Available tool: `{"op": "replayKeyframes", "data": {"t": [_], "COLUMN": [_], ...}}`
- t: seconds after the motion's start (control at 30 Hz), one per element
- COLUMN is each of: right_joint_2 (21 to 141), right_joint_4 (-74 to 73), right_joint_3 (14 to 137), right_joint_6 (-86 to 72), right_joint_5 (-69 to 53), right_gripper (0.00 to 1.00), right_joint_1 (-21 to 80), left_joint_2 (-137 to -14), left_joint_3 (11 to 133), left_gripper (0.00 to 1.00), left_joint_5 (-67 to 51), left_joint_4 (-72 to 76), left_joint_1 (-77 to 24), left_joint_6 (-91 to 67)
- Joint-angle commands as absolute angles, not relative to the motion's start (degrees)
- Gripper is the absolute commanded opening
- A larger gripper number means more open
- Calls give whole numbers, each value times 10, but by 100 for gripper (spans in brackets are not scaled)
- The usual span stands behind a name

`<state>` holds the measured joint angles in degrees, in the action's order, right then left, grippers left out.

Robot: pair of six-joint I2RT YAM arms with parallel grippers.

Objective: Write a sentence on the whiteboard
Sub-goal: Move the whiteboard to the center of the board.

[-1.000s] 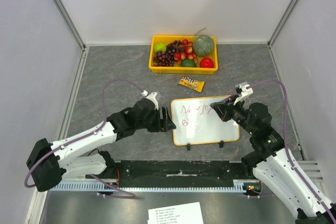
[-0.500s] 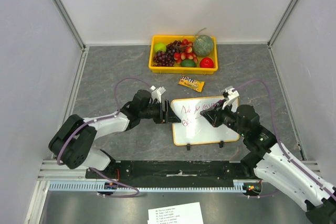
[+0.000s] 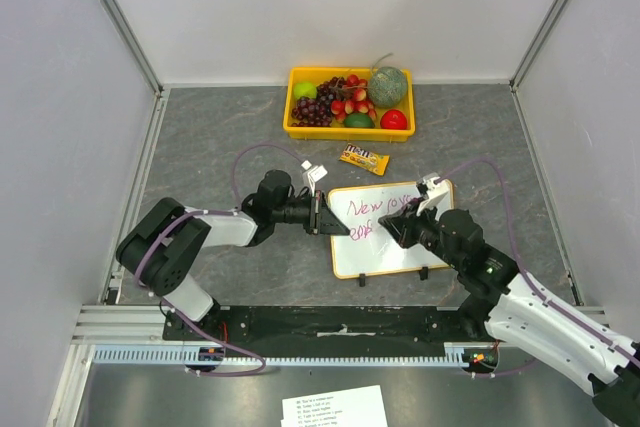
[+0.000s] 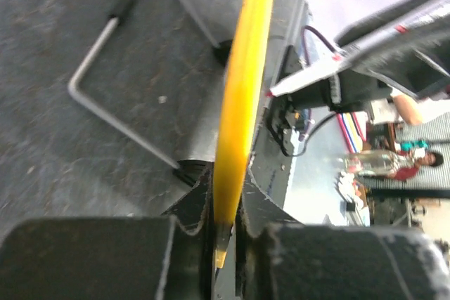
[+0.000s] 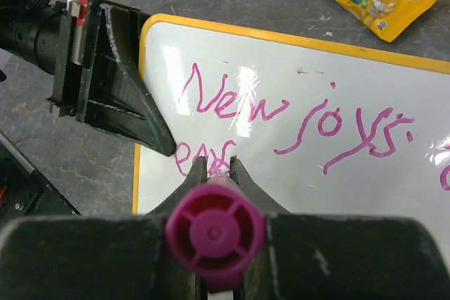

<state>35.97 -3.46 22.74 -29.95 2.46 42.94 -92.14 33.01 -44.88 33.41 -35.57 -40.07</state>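
Toward the worktop's (image 3: 220, 127) near edge, right of centre, sits the whiteboard (image 3: 400, 252), and the left claw (image 3: 330, 219) is clamped on its left rim. The right claw (image 3: 392, 230) is closed around a pink marker (image 5: 214, 233), its tip at the board beside the sentence (image 3: 372, 209), "New joys" and the start of a second line so far.

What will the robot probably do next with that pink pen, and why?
Likely draw the next letter of the second line: the right gripper holds the pink marker over that unfinished word, the sentence looks incomplete, and the left gripper clamps the whiteboard by its left edge.
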Motion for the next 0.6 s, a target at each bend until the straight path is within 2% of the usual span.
{"op": "replayKeyframes", "data": {"t": [0.0,0.27,0.57], "right_joint_2": [338,356,417], "right_joint_4": [-4,58,135], "right_joint_3": [225,214,213], "right_joint_6": [-288,-271,-241], "right_joint_5": [67,69,97], "right_gripper": [0,0,0], "right_joint_1": [433,441,453], "left_joint_2": [-928,-900,-929], "left_joint_3": [332,309,307], "left_gripper": [2,2,2], "left_joint_5": [-425,-382,-396], "left_joint_4": [337,291,272], "left_joint_1": [-333,-312,-291], "left_joint_6": [-369,-338,-327]}}
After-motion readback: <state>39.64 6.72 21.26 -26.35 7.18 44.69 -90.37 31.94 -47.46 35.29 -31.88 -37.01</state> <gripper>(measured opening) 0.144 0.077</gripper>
